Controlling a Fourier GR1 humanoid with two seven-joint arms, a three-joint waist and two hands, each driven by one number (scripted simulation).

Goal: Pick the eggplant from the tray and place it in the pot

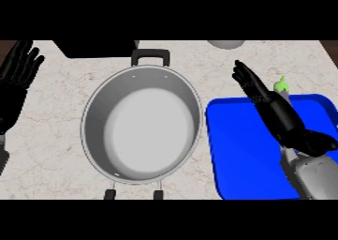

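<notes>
I see my right hand [271, 103] with fingers straight above the blue tray [240, 154]; the eggplant [282, 85] shows just beyond it, the pot [142, 124] to its left. My left hand [12, 79] rests open at the bench [68, 159] edge.

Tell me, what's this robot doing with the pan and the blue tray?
The right hand, fingers straight, reaches over the blue tray toward the eggplant, of which only a green tip shows behind it. Nothing is held. The steel pot beside the tray has nothing in it. The left hand rests open at the left edge.
</notes>
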